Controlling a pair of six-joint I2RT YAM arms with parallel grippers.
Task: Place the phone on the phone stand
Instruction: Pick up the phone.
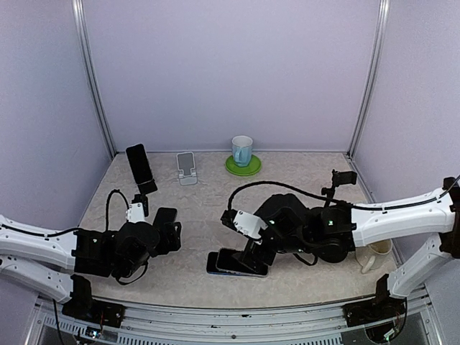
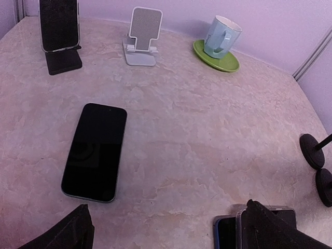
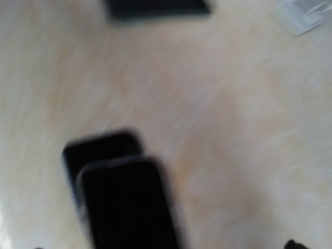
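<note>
Now the right gripper (image 1: 251, 256) hangs low over two stacked phones at the near middle of the table (image 1: 302, 180). Its two fingers are spread as wide as they go, and it has hold of nothing. The left gripper (image 2: 168, 234) is spread wide too, and it is empty. It sits on the near left, with a lone phone (image 2: 95, 150) lying flat just in front of it.

I think the job right now is to pick up the top phone (image 3: 127, 207). It lies on the bottom phone (image 3: 98, 148) and covers most of it. The right wrist picture is fuzzy, so I cannot tell how the fingers line up with the phone's edges.

To do it well, the fingers should come down on the two long sides of the top phone only. If they go too low, they may grab both phones or push the stack away. Squeeze gently and lift straight up, so the bottom phone stays put.

The white stand (image 2: 141, 37) is where it should go. It is far back, a bit left of the middle, and nothing is on it. The black stand (image 2: 62, 61) to its left already has a standing phone (image 2: 58, 23). The cup (image 2: 220, 35) on its green plate (image 2: 228, 63) is to the right, so the arm should keep away from it.
</note>
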